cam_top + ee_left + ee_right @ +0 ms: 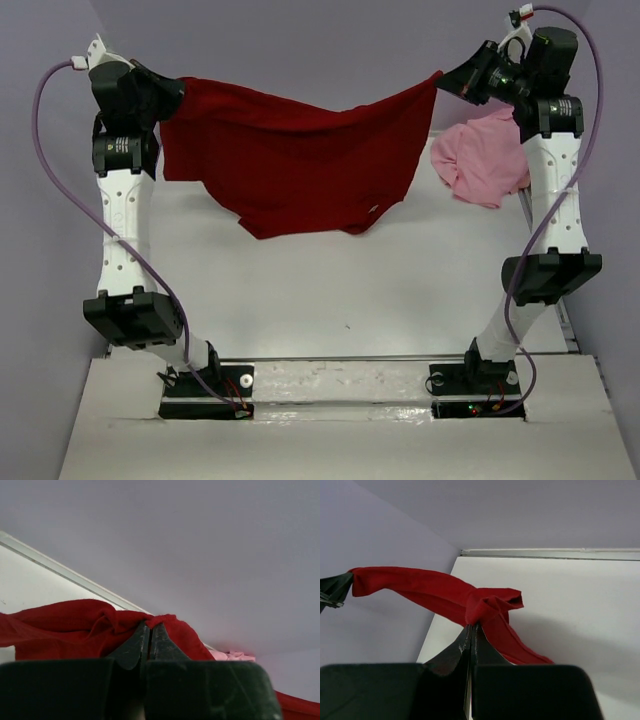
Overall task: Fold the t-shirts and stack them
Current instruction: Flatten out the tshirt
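- Your dark red t-shirt [290,160] is one solid colour with no print; only a tiny pale mark shows near its lower right edge.
- The light pink t-shirt [485,165], at the table's far right corner, is plain too.
- The table [350,290] is white and unpatterned; the wall [300,40] is pale lilac.
- Your left arm [122,230] and right arm [555,200] are white with black joints.
- Each carries a purple cable [45,130].
- The left gripper [149,626] and right gripper [471,626] look black to very dark green.
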`<move>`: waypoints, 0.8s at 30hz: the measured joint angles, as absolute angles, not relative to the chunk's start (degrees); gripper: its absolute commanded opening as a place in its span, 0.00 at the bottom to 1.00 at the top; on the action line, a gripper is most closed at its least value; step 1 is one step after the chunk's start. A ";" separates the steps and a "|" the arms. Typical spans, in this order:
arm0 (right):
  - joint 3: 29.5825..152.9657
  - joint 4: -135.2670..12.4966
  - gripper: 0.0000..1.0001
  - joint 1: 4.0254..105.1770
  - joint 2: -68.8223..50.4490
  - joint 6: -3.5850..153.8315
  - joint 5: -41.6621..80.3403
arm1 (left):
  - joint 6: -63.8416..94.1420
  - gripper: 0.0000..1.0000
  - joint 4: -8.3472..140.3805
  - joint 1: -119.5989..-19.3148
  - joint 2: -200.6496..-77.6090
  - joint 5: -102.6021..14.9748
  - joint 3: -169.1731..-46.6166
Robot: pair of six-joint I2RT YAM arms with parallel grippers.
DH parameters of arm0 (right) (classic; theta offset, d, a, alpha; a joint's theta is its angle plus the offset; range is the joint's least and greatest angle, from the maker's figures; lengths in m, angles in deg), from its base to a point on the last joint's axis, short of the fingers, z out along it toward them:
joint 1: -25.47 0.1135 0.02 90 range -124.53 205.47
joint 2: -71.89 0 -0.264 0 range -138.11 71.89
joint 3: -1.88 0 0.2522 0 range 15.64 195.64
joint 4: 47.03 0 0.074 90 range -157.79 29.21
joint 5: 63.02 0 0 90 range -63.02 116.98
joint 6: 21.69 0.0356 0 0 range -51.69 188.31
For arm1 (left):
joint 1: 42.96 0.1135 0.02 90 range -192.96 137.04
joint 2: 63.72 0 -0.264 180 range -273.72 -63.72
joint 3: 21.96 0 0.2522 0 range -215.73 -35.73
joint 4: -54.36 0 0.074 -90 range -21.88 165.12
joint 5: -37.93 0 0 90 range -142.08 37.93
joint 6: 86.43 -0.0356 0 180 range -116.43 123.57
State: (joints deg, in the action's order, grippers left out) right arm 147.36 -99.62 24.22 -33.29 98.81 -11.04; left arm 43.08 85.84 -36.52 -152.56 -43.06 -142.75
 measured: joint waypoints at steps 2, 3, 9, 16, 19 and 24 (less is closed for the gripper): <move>145.33 -98.44 0.00 24.22 -31.17 100.65 -12.33 | 44.02 0.00 85.33 -36.52 -150.81 -43.12 -140.85; 143.23 -97.56 0.00 24.22 -29.80 101.78 -13.25 | 44.65 0.00 85.44 -36.52 -149.35 -43.41 -139.27; 127.43 -100.32 0.00 24.22 -20.29 105.48 -17.42 | 46.42 0.00 94.45 -36.48 -139.71 -45.62 -134.95; 112.32 -109.15 0.00 24.22 -0.31 105.83 -19.39 | 47.27 0.00 109.13 -36.48 -120.06 -49.70 -130.88; 114.16 -109.80 0.00 24.22 10.47 104.91 -19.06 | 48.41 0.00 113.13 -36.48 -110.70 -54.47 -130.99; 127.08 -110.77 0.00 24.24 21.79 102.55 -11.98 | 50.40 0.00 118.58 -36.48 -97.33 -63.69 -135.34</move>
State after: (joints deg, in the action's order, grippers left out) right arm 127.08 -110.77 24.24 21.79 102.55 -11.98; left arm 50.40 118.58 -36.48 -97.33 -63.69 -135.34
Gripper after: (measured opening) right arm 0.009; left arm 0.026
